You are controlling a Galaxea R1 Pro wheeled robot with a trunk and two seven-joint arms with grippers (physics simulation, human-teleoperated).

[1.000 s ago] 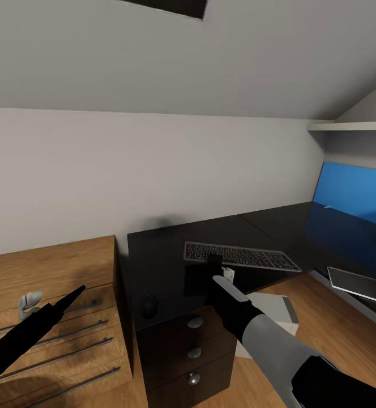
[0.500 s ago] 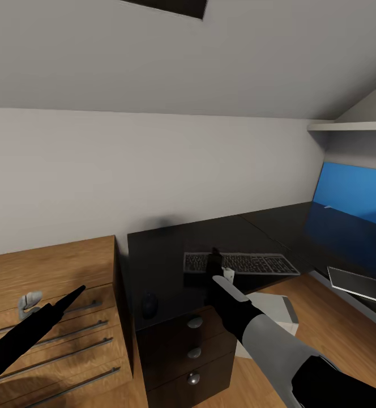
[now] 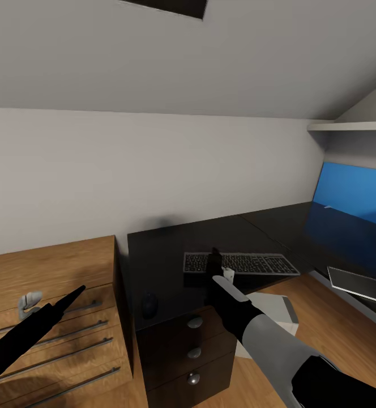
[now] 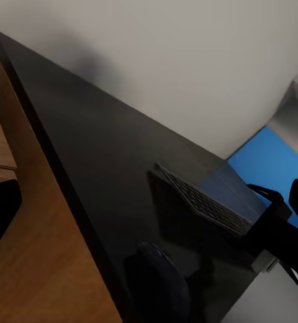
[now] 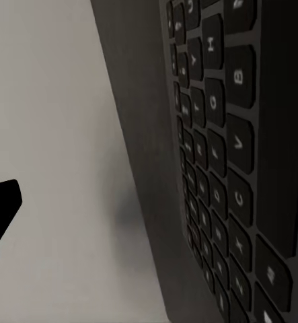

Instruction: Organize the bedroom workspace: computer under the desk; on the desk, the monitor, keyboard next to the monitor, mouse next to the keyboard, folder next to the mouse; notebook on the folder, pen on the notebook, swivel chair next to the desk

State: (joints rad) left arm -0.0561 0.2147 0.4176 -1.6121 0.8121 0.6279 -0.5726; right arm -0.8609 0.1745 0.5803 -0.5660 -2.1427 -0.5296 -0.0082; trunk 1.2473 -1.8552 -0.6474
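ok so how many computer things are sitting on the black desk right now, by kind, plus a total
keyboard: 1
mouse: 1
total on the desk: 2
The blue panel at the far right may be a screen; I can't tell.

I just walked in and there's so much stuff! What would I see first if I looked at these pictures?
First you'd spot the robot's right arm reaching over the shiny black desk, its gripper holding the grey keyboard with its front edge tilted up. A bright blue panel glows at the far right by the wall. A small dark mouse sits near the desk's front edge, beside the wooden dresser.
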